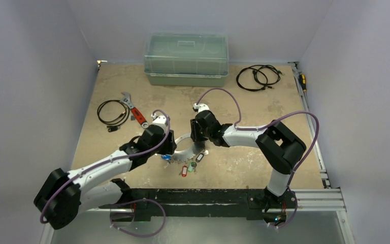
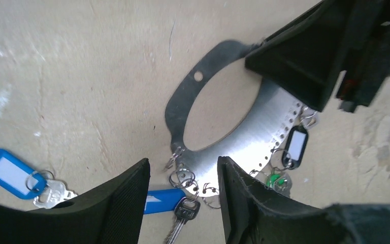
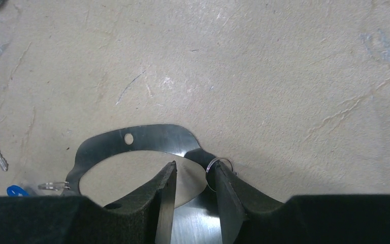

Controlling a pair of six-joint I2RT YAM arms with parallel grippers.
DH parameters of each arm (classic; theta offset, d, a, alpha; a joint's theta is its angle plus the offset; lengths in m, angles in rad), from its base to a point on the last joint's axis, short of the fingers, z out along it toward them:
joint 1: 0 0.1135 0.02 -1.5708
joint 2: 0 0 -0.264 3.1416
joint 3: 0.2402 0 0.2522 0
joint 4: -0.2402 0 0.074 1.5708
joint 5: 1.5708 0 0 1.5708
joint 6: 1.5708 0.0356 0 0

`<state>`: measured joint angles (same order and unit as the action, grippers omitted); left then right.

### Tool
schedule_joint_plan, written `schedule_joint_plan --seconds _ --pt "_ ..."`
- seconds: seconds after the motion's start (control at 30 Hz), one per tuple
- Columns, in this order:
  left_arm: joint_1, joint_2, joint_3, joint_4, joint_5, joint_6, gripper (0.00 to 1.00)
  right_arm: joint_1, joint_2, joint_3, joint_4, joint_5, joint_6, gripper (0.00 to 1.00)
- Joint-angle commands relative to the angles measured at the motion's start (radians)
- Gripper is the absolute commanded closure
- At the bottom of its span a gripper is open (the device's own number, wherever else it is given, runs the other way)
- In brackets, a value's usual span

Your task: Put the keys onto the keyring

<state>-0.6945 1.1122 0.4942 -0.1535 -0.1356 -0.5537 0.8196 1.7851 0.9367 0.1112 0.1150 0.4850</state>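
Keyring [image 1: 184, 146] on desk [image 1: 223, 173], centre, between both hands; keys [image 2: 184, 212] hang off its near edge. Right hand [image 3: 195, 166] part-open, fingers straddling the band, grip uncertain. Left hand [image 2: 183, 162] open, empty, over key end.

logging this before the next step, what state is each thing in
keyring: on the table, tagged keys hung along one edge
blue-tagged key: loose on the table, off the keyring
left gripper: open, over the keyring's edge
right gripper: astride the keyring's band, grip unclear
green box: lid shut
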Motion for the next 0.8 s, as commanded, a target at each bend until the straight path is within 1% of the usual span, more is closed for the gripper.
schedule_joint_plan --seconds 0.0,0.07,0.23,0.47,0.6,0.77 --pt "-0.002 -0.104 -0.055 0.138 -0.045 0.079 0.51 -0.008 -0.032 -0.005 -0.052 0.046 -0.063 0.62" --pt "-0.001 -0.082 -0.061 0.138 -0.046 0.089 0.52 -0.008 -0.034 -0.007 -0.048 0.042 -0.071 0.62" --pt "-0.001 -0.031 -0.105 0.254 0.022 0.105 0.55 -0.008 -0.039 -0.016 -0.038 0.033 -0.075 0.63" --pt "-0.002 0.001 -0.105 0.266 0.009 0.125 0.56 -0.008 -0.038 -0.016 -0.04 0.023 -0.075 0.63" --pt "-0.001 0.016 -0.12 0.3 0.008 0.124 0.61 -0.008 -0.039 -0.016 -0.041 0.022 -0.077 0.64" --pt "-0.001 0.052 -0.124 0.309 -0.013 0.111 0.62 -0.008 -0.043 -0.019 -0.039 0.016 -0.077 0.64"
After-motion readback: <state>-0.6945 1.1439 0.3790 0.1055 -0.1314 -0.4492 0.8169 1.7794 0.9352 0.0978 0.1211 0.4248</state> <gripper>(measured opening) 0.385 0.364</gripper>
